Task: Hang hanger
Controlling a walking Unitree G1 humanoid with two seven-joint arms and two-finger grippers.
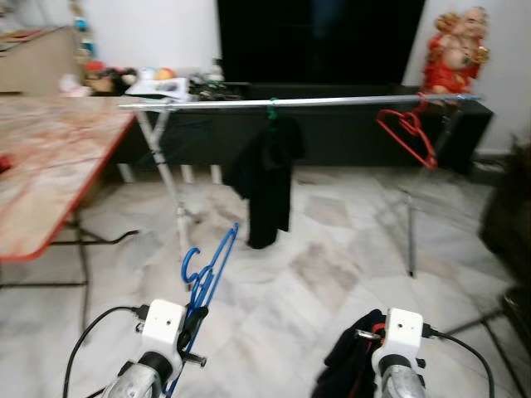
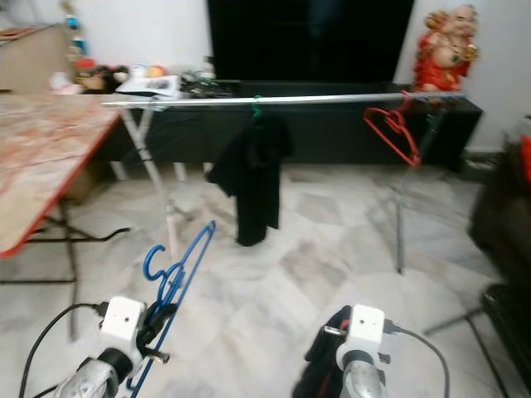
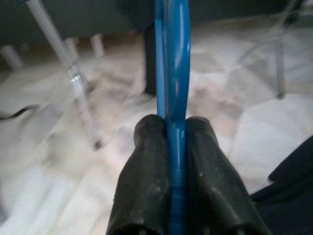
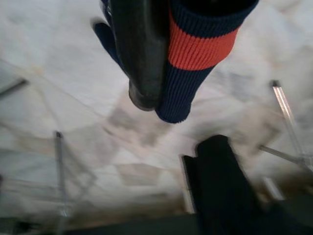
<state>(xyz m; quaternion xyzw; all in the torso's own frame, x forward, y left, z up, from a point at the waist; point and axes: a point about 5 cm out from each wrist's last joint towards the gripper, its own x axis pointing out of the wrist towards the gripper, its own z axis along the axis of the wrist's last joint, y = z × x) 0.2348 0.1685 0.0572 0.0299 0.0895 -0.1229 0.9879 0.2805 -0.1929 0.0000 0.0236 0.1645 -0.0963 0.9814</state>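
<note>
Left gripper [image 3: 175, 161] clamps one blue hanger [image 1: 207, 269]; right gripper [image 4: 161, 93] pinches one striped garment [image 4: 195, 49].

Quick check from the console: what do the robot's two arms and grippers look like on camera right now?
Both arms are silver metal, each ending in a white boxy wrist block. A black cable loops out from each block, to the outer side. The left gripper and the right gripper have long black fingers with rounded, slightly scuffed tips. A small metal pin sticks out below the left block.
</note>
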